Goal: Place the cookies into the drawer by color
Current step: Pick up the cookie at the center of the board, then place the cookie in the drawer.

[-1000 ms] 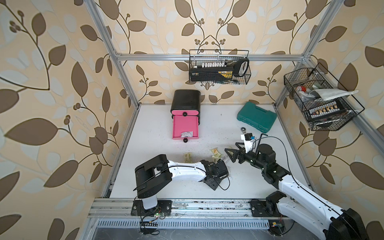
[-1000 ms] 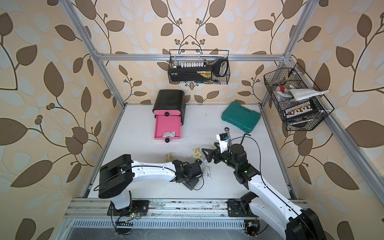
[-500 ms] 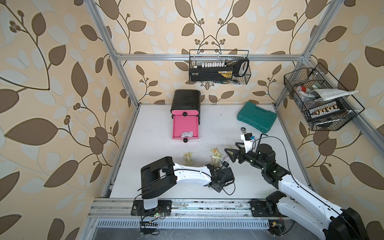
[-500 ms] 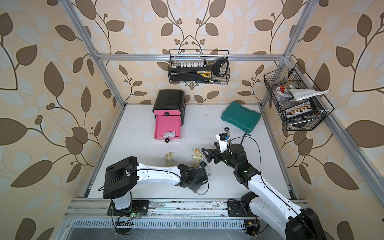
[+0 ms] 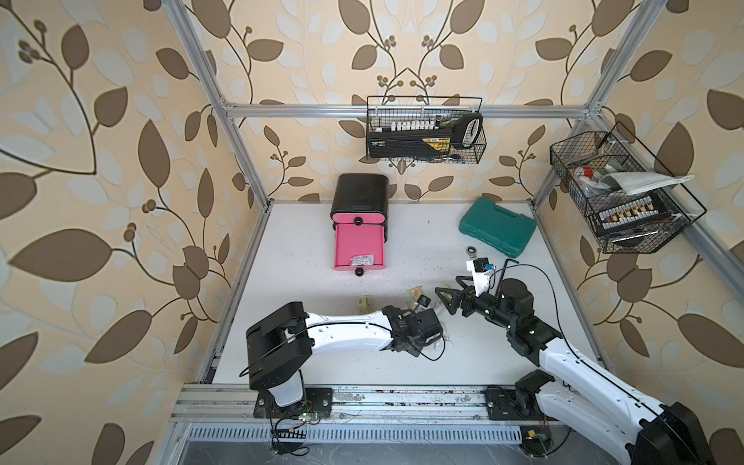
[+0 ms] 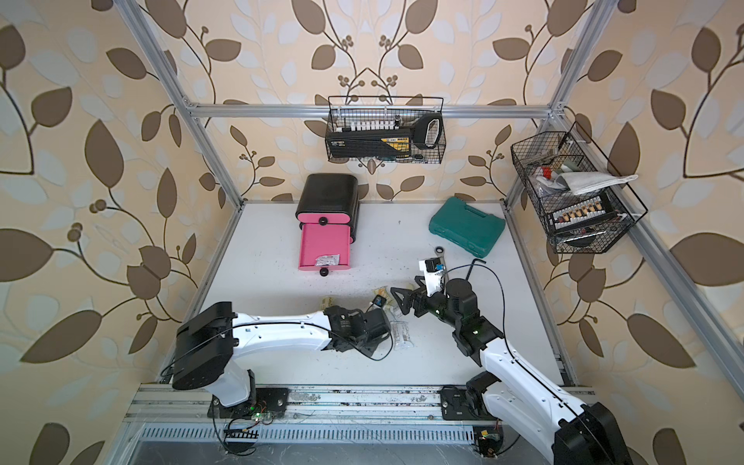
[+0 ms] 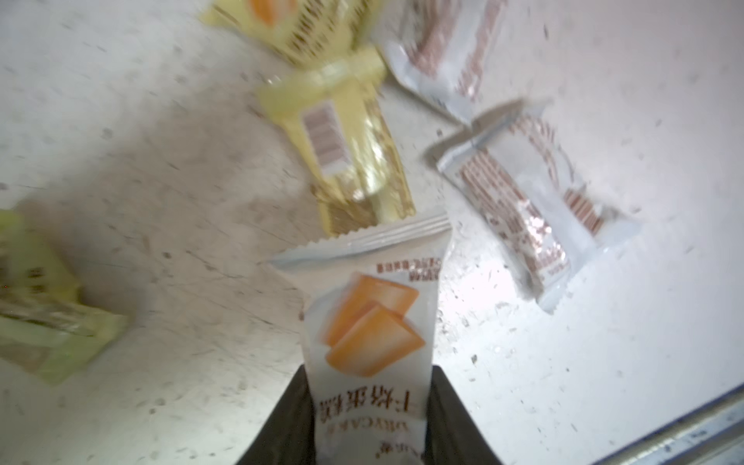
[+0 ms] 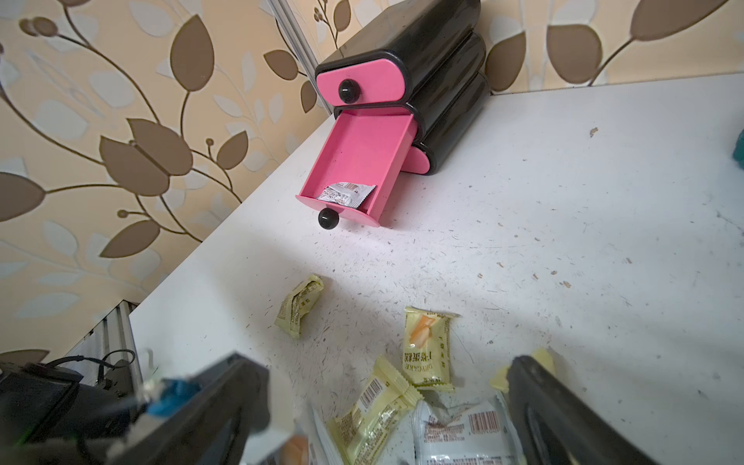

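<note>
Left wrist view: fingers [image 7: 284, 426] pinch white packet [image 7: 370, 322] printed with orange biscuits.

White table [image 5: 302, 249], scuffed and speckled. At the back: black drawer cabinet [image 5: 359, 193], teal case [image 5: 498, 230], small wrench [image 5: 470, 252]. At the front: yellow and white cookie packets [image 8: 426, 350], loosely clustered.

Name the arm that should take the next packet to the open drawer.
Left. The left gripper is shut on a white packet, and the packet in the open drawer is white too. The right gripper hangs open and empty.
</note>
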Motion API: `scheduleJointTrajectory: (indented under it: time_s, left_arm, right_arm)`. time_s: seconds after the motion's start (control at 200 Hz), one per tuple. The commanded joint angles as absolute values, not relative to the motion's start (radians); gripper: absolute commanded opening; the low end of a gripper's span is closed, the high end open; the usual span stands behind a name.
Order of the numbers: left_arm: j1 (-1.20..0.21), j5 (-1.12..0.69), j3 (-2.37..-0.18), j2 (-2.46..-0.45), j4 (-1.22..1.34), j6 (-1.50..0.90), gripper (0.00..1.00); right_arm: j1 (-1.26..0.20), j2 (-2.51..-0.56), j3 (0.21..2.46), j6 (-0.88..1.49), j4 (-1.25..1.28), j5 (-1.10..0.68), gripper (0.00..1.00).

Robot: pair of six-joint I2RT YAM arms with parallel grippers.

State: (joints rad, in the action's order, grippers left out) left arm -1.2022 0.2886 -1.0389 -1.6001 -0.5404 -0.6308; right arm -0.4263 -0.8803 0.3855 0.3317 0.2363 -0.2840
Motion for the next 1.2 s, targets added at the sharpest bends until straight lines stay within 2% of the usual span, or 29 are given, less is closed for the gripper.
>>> scheduleJointTrajectory:
  time_s: [0.0, 0.235, 0.41, 0.555, 0.86, 1.195]
  left_arm:
    - [-1.109, 0.314, -1.024, -1.46, -0.55, -0.593, 0.31]
    - [-0.796, 0.224, -1.008, -1.29, -0.505, -0.526, 0.32]
    - [-0.56, 0.126, -1.046, -1.313, -0.495, -0.488, 0.32]
    - [-0.427, 0.103, -1.062, -1.377, -0.464, -0.45, 0.31]
    - [-0.307, 0.058, -1.176, -1.584, -0.451, -0.391, 0.29]
    - [-0.275, 0.024, -1.343, -1.756, -0.502, -0.347, 0.32]
  right_arm:
    - [-0.432, -0.875, 0.396, 0.332, 0.255, -0.267, 0.99]
    - [-0.432, -0.883, 0.4, 0.332, 0.255, -0.269, 0.99]
    - [-0.432, -0.892, 0.402, 0.331, 0.258, -0.268, 0.99]
    - [-0.431, -0.89, 0.401, 0.33, 0.256, -0.267, 0.99]
    - [-0.434, -0.904, 0.403, 0.331, 0.263, -0.27, 0.99]
    - [-0.433, -0.909, 0.403, 0.331, 0.264, -0.27, 0.99]
